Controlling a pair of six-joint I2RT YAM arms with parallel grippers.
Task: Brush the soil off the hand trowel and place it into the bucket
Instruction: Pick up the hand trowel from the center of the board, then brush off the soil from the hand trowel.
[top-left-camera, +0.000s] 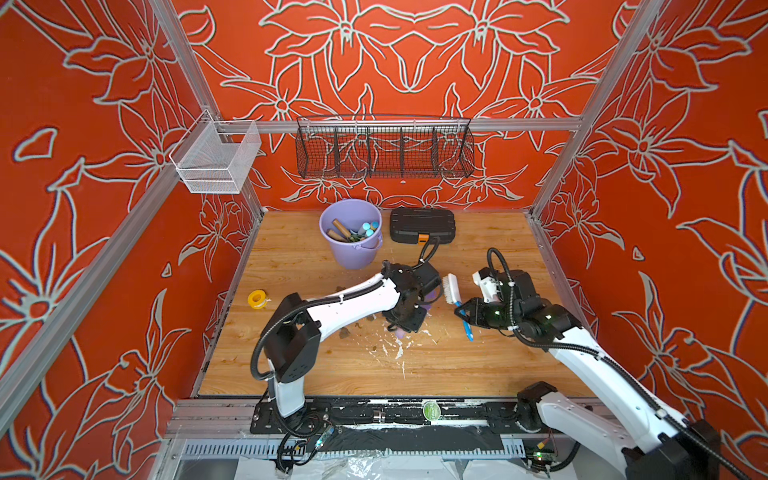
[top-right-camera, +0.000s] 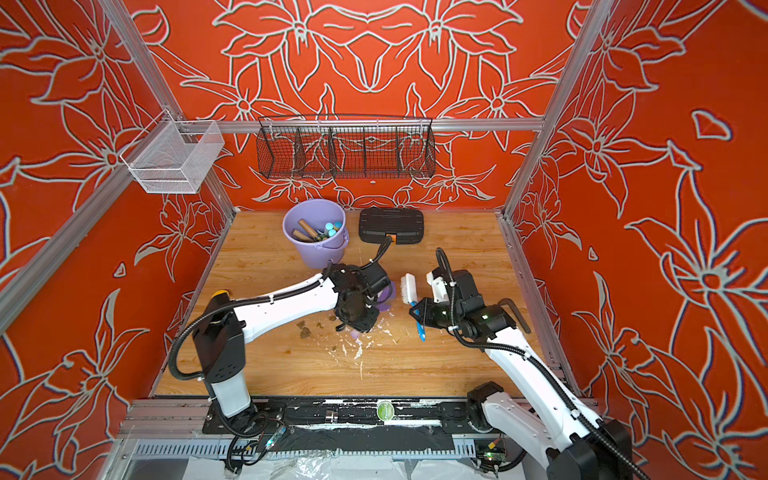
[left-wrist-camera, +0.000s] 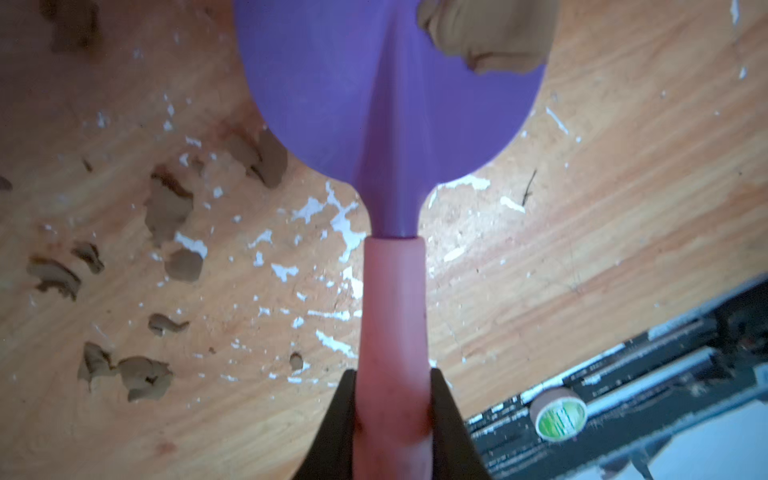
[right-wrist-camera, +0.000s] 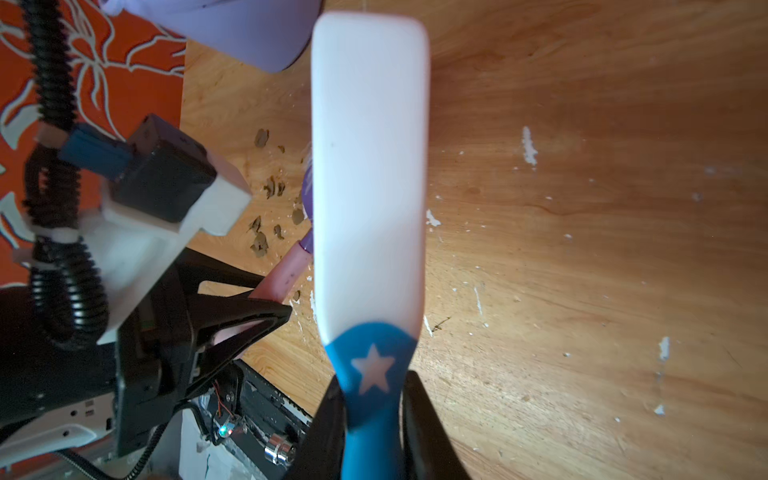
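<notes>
Nearest, on the wooden worktop (top-left-camera: 478, 365), white flecks and small brown clumps of soil (left-wrist-camera: 166, 203) lie scattered around the middle. Over that patch the left tool (left-wrist-camera: 392, 376) is clenched on the pink handle of a purple-bladed plastic hand trowel (left-wrist-camera: 390, 104); a larger soil lump (left-wrist-camera: 486, 33) clings to one side of the blade. Just beside the blade, the right tool (right-wrist-camera: 372, 399) grasps the blue star-marked handle of a white-backed scrubbing brush (right-wrist-camera: 370, 166); whether its bristles touch the blade, I cannot tell. On the robot's left a yellow tape roll (top-left-camera: 257, 298) lies near the worktop's edge. At the back stands the round lavender plastic bucket (top-left-camera: 353, 255), holding wooden-handled implements, the hand trowel held outside it, and a black rectangular case with an orange latch (top-left-camera: 422, 224) sits just beside it
</notes>
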